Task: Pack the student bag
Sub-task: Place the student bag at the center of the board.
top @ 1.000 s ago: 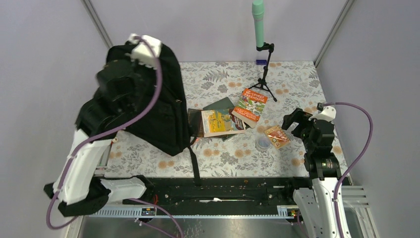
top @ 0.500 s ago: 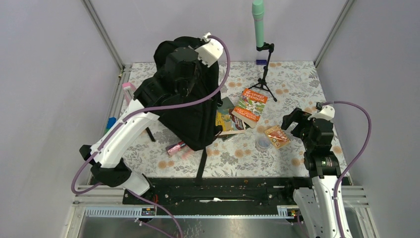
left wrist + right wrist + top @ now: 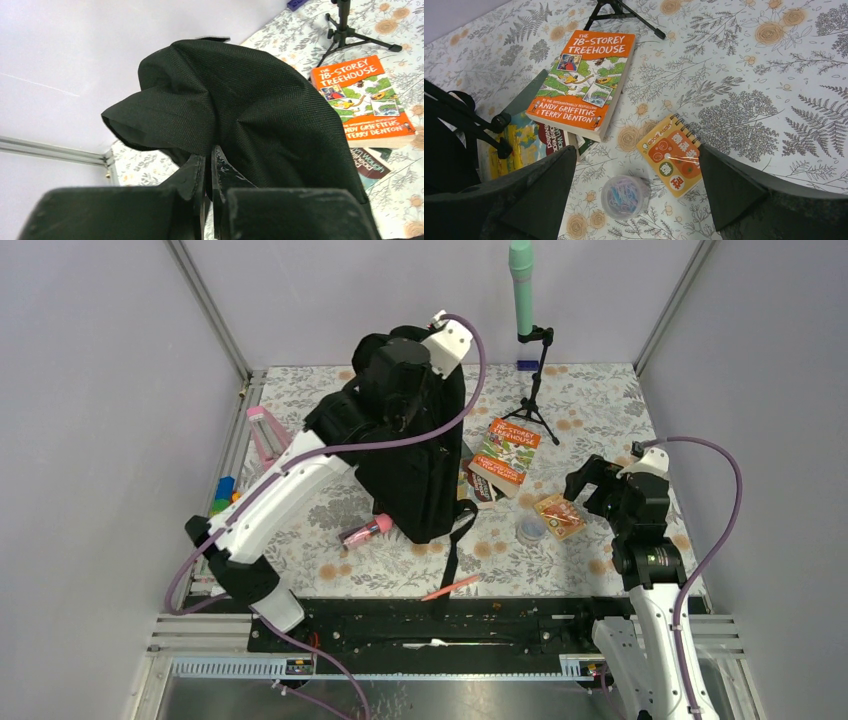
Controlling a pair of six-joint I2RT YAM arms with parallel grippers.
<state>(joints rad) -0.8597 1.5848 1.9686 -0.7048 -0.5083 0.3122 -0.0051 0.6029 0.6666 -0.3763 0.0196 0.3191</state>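
The student bag [image 3: 425, 475], big, black and soft, hangs upright at the middle back of the table. My left gripper [image 3: 398, 368] is shut on a fold of fabric at its top. In the left wrist view the fingers pinch that black cloth [image 3: 260, 110] at the left gripper [image 3: 210, 155]. My right gripper [image 3: 592, 480] hovers open at the right. In its wrist view the right gripper [image 3: 636, 155] stands wide above a clear tub of paper clips [image 3: 625, 196] and beside an orange spiral notepad [image 3: 674, 155], touching neither.
An orange book [image 3: 505, 452] lies on other books right of the bag. The notepad [image 3: 559, 516] and clip tub [image 3: 531, 530] sit near the right arm. A pink tube [image 3: 365, 532] and pink pen [image 3: 450, 587] lie in front. A tripod [image 3: 535, 390] stands behind.
My left arm has carried the bag from the left side rightward to the centre, covering the yellow book and uncovering the pink tube. The right arm has barely moved.
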